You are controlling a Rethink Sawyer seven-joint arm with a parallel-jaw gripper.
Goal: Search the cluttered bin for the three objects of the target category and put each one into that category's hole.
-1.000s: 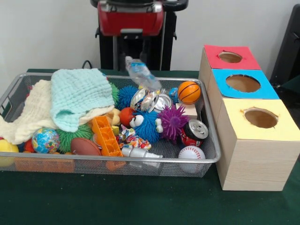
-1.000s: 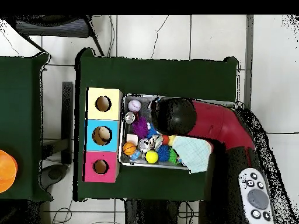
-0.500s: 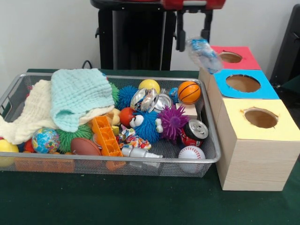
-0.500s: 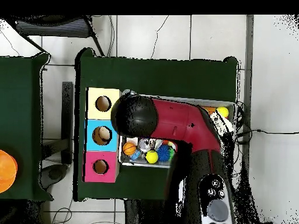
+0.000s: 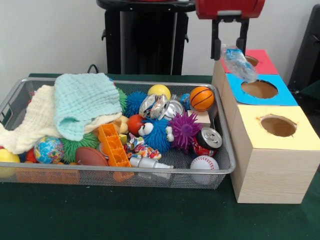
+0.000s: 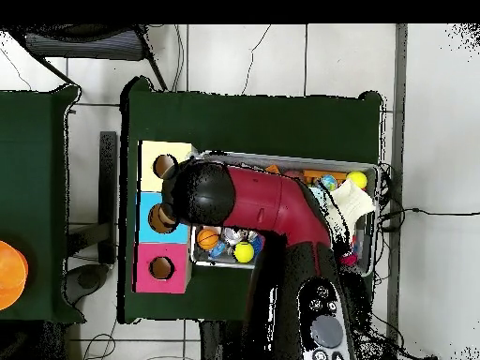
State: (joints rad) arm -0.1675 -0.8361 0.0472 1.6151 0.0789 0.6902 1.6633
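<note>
I am holding a crumpled clear plastic bottle (image 5: 239, 63) just above the blue box (image 5: 260, 90), near the rim of its round hole (image 5: 259, 89). My fingers (image 5: 229, 46) are hanging down from the red wrist, two dark prongs standing a little apart, and the bottle's top end is sitting between and just below them, so I am judging that they are closed on it; the exact contact is hard for me to make out. The bottle is tilting, its lower end pointing toward the hole.

This bottle is looking light, thin-walled and already crushed, so it is going to flex rather than resist. It is also smooth, and I am expecting it could slip or swing if I am only pinching one end. Taking hold near the stiffer neck seems better than on the soft belly.

The front view is showing me the bottle, my fingers, and the three boxes in a row: red (image 5: 250, 61), blue, then yellow (image 5: 278, 131), each with its hole. It is also showing the wire bin (image 5: 150, 172) with its balls, cans, cloths and spiky toys. The overhead view is hiding the bottle and my fingers under my own red arm (image 6: 272, 202), but it is confirming that the dark end of the arm is sitting over the blue box and beside the yellow one, something the front view alone is leaving less sure.
</note>
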